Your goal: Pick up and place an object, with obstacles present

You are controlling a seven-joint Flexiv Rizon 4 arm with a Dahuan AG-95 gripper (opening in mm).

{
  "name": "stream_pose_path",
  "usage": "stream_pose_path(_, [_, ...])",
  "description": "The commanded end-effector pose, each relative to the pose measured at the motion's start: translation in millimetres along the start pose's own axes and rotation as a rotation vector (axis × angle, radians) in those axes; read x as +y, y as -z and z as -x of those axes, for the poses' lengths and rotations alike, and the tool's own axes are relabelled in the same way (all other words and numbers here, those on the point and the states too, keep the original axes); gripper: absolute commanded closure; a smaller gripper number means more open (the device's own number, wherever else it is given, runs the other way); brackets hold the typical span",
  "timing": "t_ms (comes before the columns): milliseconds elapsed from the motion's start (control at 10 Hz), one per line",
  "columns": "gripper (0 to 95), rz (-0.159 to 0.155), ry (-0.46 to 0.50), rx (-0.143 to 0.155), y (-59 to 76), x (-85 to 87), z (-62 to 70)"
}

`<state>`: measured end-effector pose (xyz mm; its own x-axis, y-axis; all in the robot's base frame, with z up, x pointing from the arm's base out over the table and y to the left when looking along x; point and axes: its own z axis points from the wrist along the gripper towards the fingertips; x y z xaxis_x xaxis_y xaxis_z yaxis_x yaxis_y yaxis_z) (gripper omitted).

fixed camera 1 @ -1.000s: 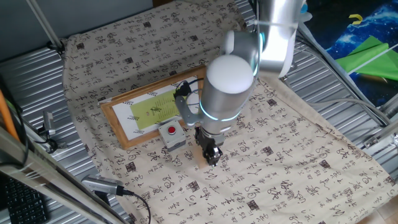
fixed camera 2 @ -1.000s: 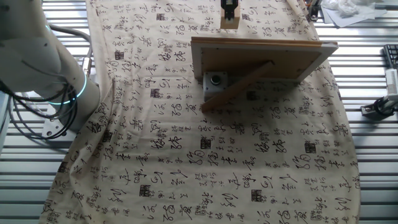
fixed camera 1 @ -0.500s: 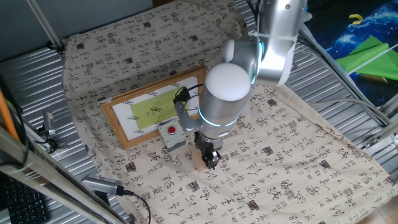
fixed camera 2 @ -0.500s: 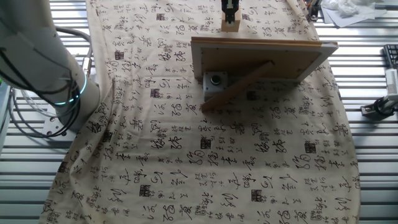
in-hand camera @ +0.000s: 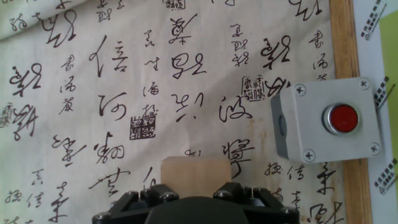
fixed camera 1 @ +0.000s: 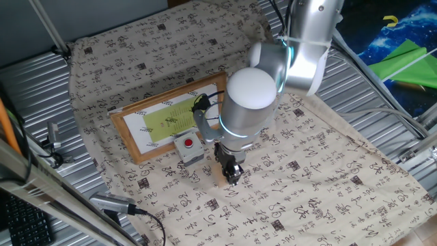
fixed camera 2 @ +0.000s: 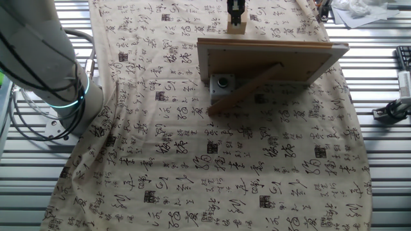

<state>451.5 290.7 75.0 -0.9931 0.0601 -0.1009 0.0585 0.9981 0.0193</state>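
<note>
The light-tan wooden cube point(fixed camera 1: 221, 180) is between my fingers, at or just above the patterned cloth, to the right of the grey box with the red button point(fixed camera 1: 189, 148). My gripper point(fixed camera 1: 232, 172) points down and is shut on the cube. In the hand view the cube point(in-hand camera: 196, 168) shows at the bottom edge between my gripper's point(in-hand camera: 196, 194) dark fingers, with the button box point(in-hand camera: 326, 118) to the upper right. In the other fixed view the cube point(fixed camera 2: 237, 26) hangs under the gripper point(fixed camera 2: 236, 9) beyond the picture frame's back point(fixed camera 2: 270, 61).
The wooden picture frame point(fixed camera 1: 127, 141) with its yellow-green print leans behind the button box. Its edge point(in-hand camera: 342, 37) runs down the right of the hand view. Ribbed metal table surrounds the cloth point(fixed camera 1: 328, 171). A cable and metal fitting point(fixed camera 1: 116, 203) lie at the front left.
The arm's upper links have shifted slightly. The gripper and cube have stayed almost in the same spot beside the button box.
</note>
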Motion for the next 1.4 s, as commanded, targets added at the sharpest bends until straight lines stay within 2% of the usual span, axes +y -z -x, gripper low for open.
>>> stream_pose_path(100, [95.0, -0.002, -0.001, 0.0, 0.5, -0.6, -1.1])
stream_pose_path(600, [95.0, 0.0, 0.004, -0.007, 0.5, -0.6, -1.0])
stream_pose_path(800, [95.0, 0.008, 0.052, -0.015, 0.5, -0.6, -1.0])
stream_pose_path(1000, [95.0, 0.005, 0.113, -0.007, 0.5, -0.6, -1.0])
stream_pose_path(1300, [95.0, 0.034, 0.161, 0.001, 0.5, -0.6, -1.0])
stream_pose_path(1400, [95.0, 0.034, 0.17, 0.008, 0.5, -0.6, -1.0])
